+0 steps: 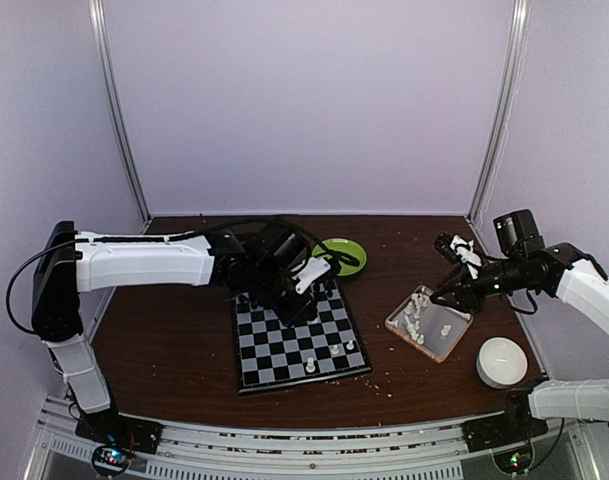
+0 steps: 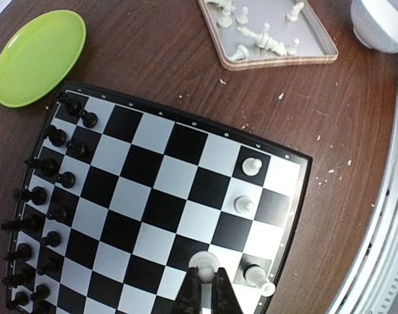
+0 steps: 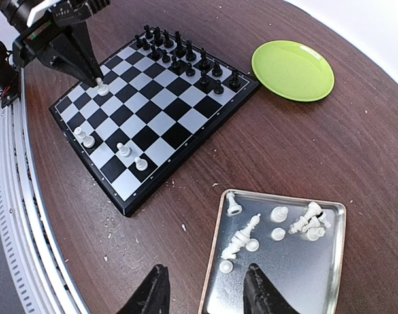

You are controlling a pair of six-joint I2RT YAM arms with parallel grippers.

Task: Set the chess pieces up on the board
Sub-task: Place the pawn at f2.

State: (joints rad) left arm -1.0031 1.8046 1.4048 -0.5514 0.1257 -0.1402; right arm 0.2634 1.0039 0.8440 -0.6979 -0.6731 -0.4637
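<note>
- Top view: the left claw (image 1: 296, 305) hangs over the chessboard (image 1: 274, 350). The right claw (image 1: 452, 292) hovers at the edge of the tray (image 1: 412, 341), well apart from the board.
- Left wrist view: the left claw's jaws are pressed together on a white chessman (image 2: 204, 261), pinching it near the head. It sits over a square in the rows at the board's white end. Its base is clear of the square.
- Same view: other white chessmen (image 2: 251, 166) stand ahead of and beside this claw along that end. The black chessmen (image 2: 48, 196) line the opposite end, far to its left.
- Right wrist view: the right claw (image 3: 208, 291) stands partly apart and holds nothing, with the tray's left rim showing between its fingers. Loose white pieces (image 3: 241, 239) lie just ahead of it, several tipped over.
- Handling, as a judgement: the pieces look like light, stiff, smooth plastic, likely to slip or topple. A pinch across the narrow neck below the head seems safest. A toppled piece would need gripping across its stem.
</note>
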